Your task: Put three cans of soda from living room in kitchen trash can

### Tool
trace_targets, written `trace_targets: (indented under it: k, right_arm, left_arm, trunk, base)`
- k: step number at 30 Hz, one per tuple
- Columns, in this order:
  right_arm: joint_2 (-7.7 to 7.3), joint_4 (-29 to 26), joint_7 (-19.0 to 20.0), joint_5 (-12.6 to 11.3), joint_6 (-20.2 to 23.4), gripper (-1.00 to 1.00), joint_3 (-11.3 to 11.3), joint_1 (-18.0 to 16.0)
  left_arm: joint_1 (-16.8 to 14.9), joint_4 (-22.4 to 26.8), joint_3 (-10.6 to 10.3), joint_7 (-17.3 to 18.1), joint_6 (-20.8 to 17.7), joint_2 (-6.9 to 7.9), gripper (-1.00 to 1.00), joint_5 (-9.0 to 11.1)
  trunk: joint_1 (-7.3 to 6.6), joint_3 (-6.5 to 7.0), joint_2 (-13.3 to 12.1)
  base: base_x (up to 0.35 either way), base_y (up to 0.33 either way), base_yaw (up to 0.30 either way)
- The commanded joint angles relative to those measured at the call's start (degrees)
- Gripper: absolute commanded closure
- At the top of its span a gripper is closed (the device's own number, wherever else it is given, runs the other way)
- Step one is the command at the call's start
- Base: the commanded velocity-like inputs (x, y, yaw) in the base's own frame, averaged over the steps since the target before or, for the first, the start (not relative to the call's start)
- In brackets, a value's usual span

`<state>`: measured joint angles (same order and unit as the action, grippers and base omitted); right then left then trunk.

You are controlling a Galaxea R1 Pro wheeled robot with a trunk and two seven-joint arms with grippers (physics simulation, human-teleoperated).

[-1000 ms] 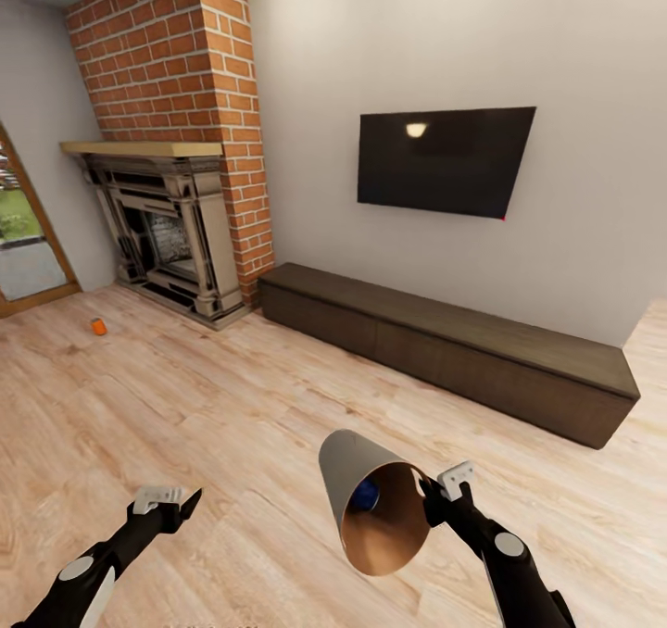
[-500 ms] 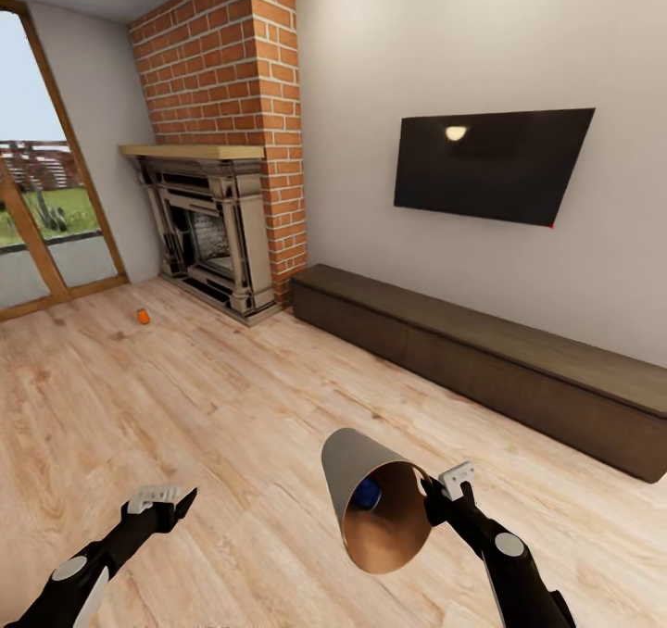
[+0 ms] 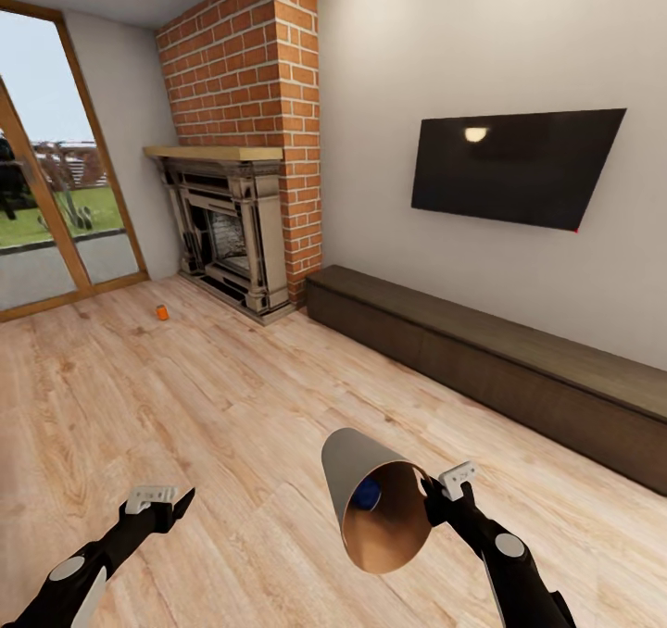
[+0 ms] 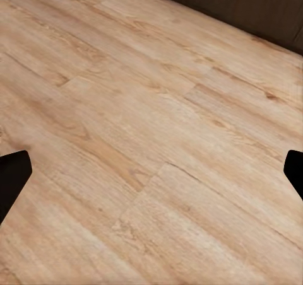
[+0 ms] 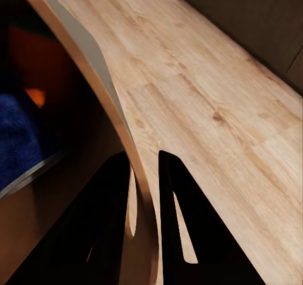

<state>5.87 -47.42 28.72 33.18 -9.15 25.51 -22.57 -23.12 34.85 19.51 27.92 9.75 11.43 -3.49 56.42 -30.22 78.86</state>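
The grey tash can [image 3: 357, 480] hangs tilted above the living room floor, its coppery mouth facing me. My right gripper [image 3: 432, 500] is shut on its rim. In the right wrist view the rim [image 5: 95, 64] runs between the fingers [image 5: 180, 215]. A dark blue can of soda [image 3: 367, 493] lies inside the bin; it also shows in that view [image 5: 19, 140], with an orange shape [image 5: 35, 96] beside it. An orange can of soda [image 3: 162, 311] stands on the floor far ahead on the left, near the fireplace. My left gripper [image 3: 171, 501] is open over bare planks [image 4: 151, 171].
A red brick fireplace [image 3: 245, 239] stands at the back. A low dark bench [image 3: 482, 359] runs along the right wall under a wall television [image 3: 514, 169]. A glass door [image 3: 46, 193] is at the far left. Light wood floor [image 3: 213, 396] stretches between me and the orange can.
The camera has turned left, so the whole room has slid rightward and more of the glass door has come into view. Both arms and the held bin keep the same pose.
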Motion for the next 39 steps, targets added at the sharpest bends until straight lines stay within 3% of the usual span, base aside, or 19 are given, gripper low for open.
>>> trace_targets:
  k: [1,18,24,27,32,35,38,39]
  right_arm:
    - [0.02,-0.10,0.26,-0.67,0.02,1.00,0.02,-0.02]
    - [-0.63,0.14,0.47,-0.54,-0.22,1.00,0.16,-0.01]
    - [-2.73,0.27,1.02,-0.48,-1.30,1.00,0.22,0.51]
    - [-3.37,-0.05,2.52,-0.47,-4.19,1.00,0.30,0.84]
    - [-3.89,-4.17,10.41,-0.94,-7.98,1.00,0.99,4.71]
    - [-4.56,-11.91,22.65,-3.47,-9.13,1.00,5.22,8.99]
    - [-4.82,-14.42,32.25,-6.48,-9.07,1.00,9.12,9.79]
    - [-4.92,-15.32,35.89,-7.44,-9.01,1.00,11.42,9.99]
  left_arm:
    - [0.00,-0.02,0.00,-0.02,0.00,0.00,-1.00,-0.01]
    - [0.00,-1.24,0.00,-0.15,0.09,-0.08,-1.00,0.06]
    - [0.00,-1.26,0.00,-0.15,0.20,-0.09,-1.00,-0.02]
    - [0.00,-1.48,0.00,-0.15,0.58,-0.21,-1.00,-0.09]
    - [0.00,-2.81,0.00,-0.15,0.86,-0.32,-1.00,-0.04]
    - [0.00,-3.20,0.00,-0.15,0.95,-0.35,-1.00,-0.09]
    - [0.00,-3.27,-0.01,-0.15,0.96,-0.37,-1.00,-0.12]
    - [0.00,-3.29,-0.01,-0.15,0.96,-0.39,-1.00,-0.15]
  trunk:
    - [0.00,0.01,0.00]
    - [0.00,0.01,0.00]
    - [0.00,0.01,0.00]
    - [0.00,0.01,0.00]
    - [0.00,0.01,0.00]
    - [0.00,0.01,0.00]
    - [0.00,0.01,0.00]
    - [0.00,0.01,0.00]
  base:
    - [0.000,0.000,0.005]
    - [0.000,0.000,0.000]
    - [0.000,0.000,0.000]
    - [0.000,0.000,0.000]
    - [0.000,0.000,0.000]
    - [0.000,0.000,0.000]
    - [0.000,0.000,0.000]
    - [0.000,0.000,0.000]
